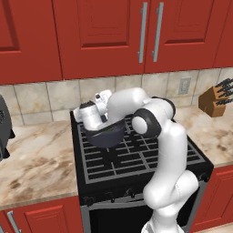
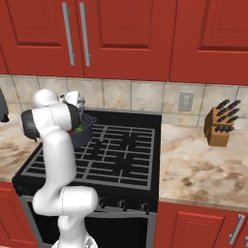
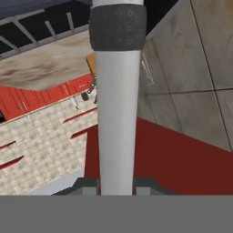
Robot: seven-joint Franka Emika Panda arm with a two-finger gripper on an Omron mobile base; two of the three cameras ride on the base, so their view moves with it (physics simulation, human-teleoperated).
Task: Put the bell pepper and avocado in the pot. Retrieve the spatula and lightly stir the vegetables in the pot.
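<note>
My gripper [image 3: 117, 184] is shut on the spatula [image 3: 117, 113]. It is a long pale handle with a dark perforated end, running straight away from the fingers. In the left base view my hand hangs folded over the pot [image 1: 108, 135], a dark grey-blue round pot on the stove's rear left burner. From the right, the arm hides much of the pot [image 2: 85, 131]. A small patch of red, the bell pepper [image 2: 78, 129], shows inside it beside a bit of green. I cannot tell whether that green is the avocado.
The black stove [image 1: 136, 159] has marble counter on both sides. A wooden knife block [image 2: 220, 127] stands at the back right by the tiled wall. A dark appliance [image 1: 3, 132] sits at the far left. Red cabinets hang overhead.
</note>
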